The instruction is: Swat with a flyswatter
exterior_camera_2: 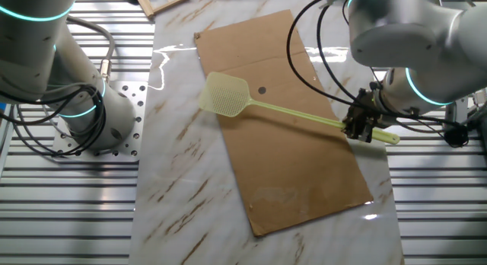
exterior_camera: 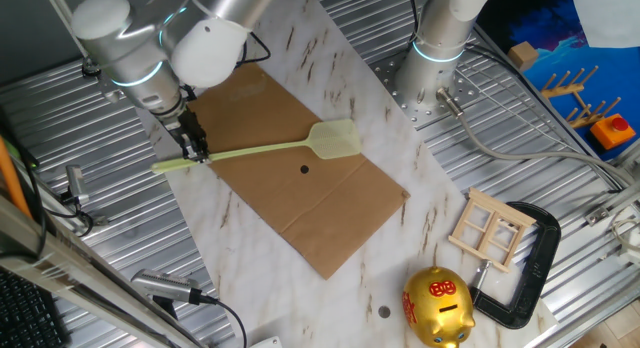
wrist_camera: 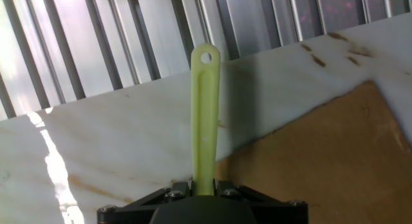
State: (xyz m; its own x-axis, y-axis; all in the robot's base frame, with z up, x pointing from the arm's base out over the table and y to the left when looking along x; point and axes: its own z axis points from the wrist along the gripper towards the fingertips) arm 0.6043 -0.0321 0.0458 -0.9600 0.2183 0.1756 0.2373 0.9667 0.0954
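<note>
One arm works this table, and its gripper (exterior_camera: 194, 148) is clamped on the handle of the flyswatter (exterior_camera: 290, 145) close to the handle's tail end, the jaws pressed against the thin plastic on both sides. The hand view confirms the hold: the handle rises from between the fingers (wrist_camera: 226, 188) and ends in a hanging hole over the metal slats, just past the marble slab's edge, so only a short stub juts out behind the grip. The long axis of the flyswatter runs away from the gripper across the cardboard (exterior_camera: 300, 203), nearly level, with the mesh head (exterior_camera_2: 225, 94) held out at the far end. That head appears to hover above the sheet, just beside a small dark spot (exterior_camera: 304, 169) on the cardboard, which is the likely target. The coming swat therefore seems to turn on one relation: the head lies a full handle's length from the wrist, so a small tilt of the hand would swing it down hard. A gold piggy bank (exterior_camera: 438, 306), a wooden frame (exterior_camera: 490, 228) and a black clamp (exterior_camera: 530, 268) sit well apart from the sheet.
</note>
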